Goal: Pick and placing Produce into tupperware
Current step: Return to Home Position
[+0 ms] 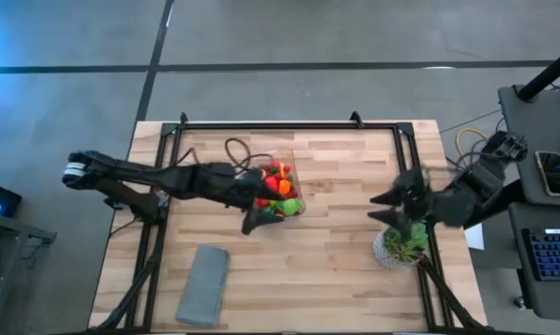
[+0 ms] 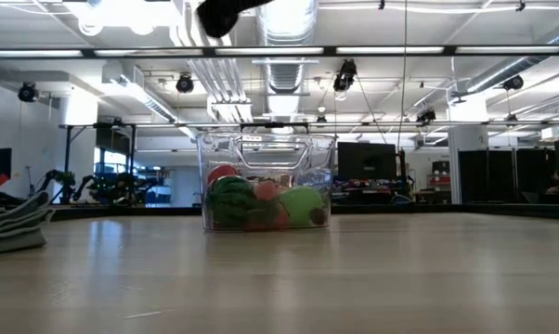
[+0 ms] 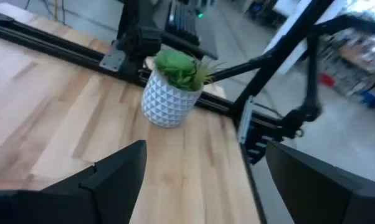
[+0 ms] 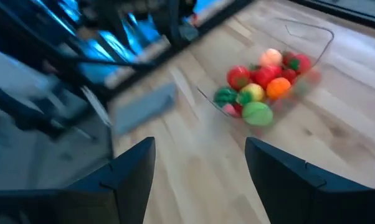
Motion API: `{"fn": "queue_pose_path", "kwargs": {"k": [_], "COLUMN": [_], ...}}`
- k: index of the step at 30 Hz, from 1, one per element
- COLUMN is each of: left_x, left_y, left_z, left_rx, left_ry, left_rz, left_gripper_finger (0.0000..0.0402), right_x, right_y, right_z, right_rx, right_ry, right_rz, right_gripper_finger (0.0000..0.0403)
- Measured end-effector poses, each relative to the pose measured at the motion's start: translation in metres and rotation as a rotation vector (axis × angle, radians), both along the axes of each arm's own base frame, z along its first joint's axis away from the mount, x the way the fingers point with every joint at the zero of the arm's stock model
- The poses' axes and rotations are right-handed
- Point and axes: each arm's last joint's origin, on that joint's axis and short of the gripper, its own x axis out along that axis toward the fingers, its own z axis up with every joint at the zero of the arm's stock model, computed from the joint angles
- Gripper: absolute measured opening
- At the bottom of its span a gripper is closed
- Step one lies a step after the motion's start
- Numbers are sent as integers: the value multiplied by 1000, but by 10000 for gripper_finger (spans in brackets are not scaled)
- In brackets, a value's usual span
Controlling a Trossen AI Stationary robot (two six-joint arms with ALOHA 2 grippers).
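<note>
The left arm reaches in from the left edge of the wooden bench toward its middle. In front of that arm, near the bench's front edge, a folded grey cloth lies flat.

The left end effector sits at the front left corner of the tupperware. From above it overlaps that corner, and contact cannot be judged. Its own camera shows its two dark fingers spread wide apart with nothing between them.

The clear tupperware stands near the bench's centre, upright and uncovered. The produce is piled inside it in red, orange, yellow and green. In the level view a dark green striped piece and a light green one press against the front wall.

Well to the right, the right end effector points toward the centre. It is likewise open and empty, with a clear gap between its fingers. Just beside it, near the front right corner of the bench, stands a bushy green plant in a white pot.
</note>
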Motion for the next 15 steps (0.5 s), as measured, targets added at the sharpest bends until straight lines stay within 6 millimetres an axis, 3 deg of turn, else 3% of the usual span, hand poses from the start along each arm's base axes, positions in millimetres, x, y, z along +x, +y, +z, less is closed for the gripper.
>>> {"fn": "queue_pose_path", "kwargs": {"k": [4,9,15], "left_x": [-28,-67,-103], "left_y": [2,8,15], "left_z": [-8,-13,-25], "left_rx": [-30,-1,28], "left_ry": [-162,-273,-429], "left_rz": [-45,-34,-59], "left_gripper_finger": [314,314,314], "right_x": [-21,-36,-50], "right_y": [-16,-29,-41], "right_z": [-15,-25,-54], "right_rx": [96,24,-7], "right_ry": [-208,-544,-644], "right_rz": [112,193,218], "right_gripper_finger": [243,243,240]}}
